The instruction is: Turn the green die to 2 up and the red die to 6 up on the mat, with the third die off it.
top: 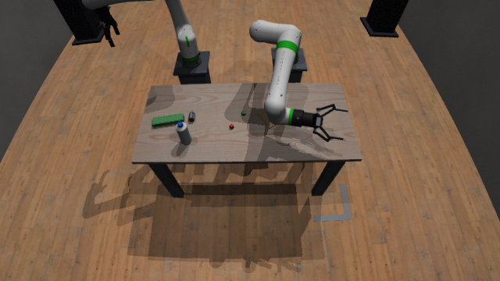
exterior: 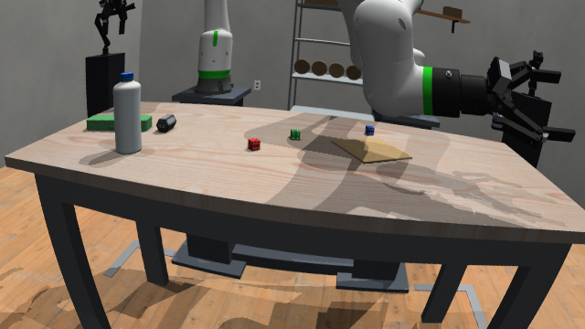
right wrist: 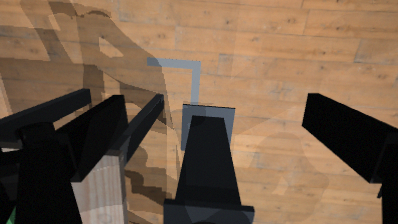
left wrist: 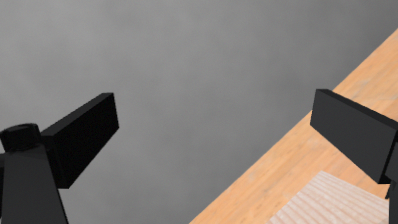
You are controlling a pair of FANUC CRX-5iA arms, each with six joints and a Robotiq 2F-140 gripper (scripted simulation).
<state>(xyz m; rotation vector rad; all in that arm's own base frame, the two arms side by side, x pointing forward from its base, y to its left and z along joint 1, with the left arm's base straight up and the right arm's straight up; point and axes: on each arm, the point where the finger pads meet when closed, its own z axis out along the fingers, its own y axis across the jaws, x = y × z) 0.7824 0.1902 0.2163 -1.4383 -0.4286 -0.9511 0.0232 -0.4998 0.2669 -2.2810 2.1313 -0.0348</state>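
Green die (top: pixel 243 113) (exterior: pixel 295 134): sat flat on the table (top: pixel 211 152) (exterior: pixel 206 183) (left wrist: pixel 335 200) (right wrist: pixel 97 190), off the mat (top: pixel 266 118) (exterior: pixel 372 151); showed a top number too small to read. Red die (top: pixel 231 126) (exterior: pixel 254 144): rested likewise on the wood, near the green die but apart from it, farther from the mat; showed a top number equally unreadable. Blue die (exterior: pixel 369 130): lay off the mat, just beyond its far edge in the exterior view; was hidden in the top view. Mat: lay flat, bore 0 of the 3 dice, and was partly covered by the arm in the top view. Left gripper (top: pixel 344 125) (exterior: pixel 567 105) (left wrist: pixel 215 107): stood spread wide above the table end, with 2 fingers pointed sideways, away from the dice; held nothing. Right gripper (top: pixel 115 39) (exterior: pixel 113 31) (right wrist: pixel 214 109): hung well outside the table, likewise spread wide; held nothing. Bottle (top: pixel 184 134) (exterior: pixel 128 116): stood upright near the green block (top: pixel 168 119) (exterior: pixel 98 122); was blue-capped. Dark cylinder (top: pixel 191 116) (exterior: pixel 166 122): lay just beside the block.
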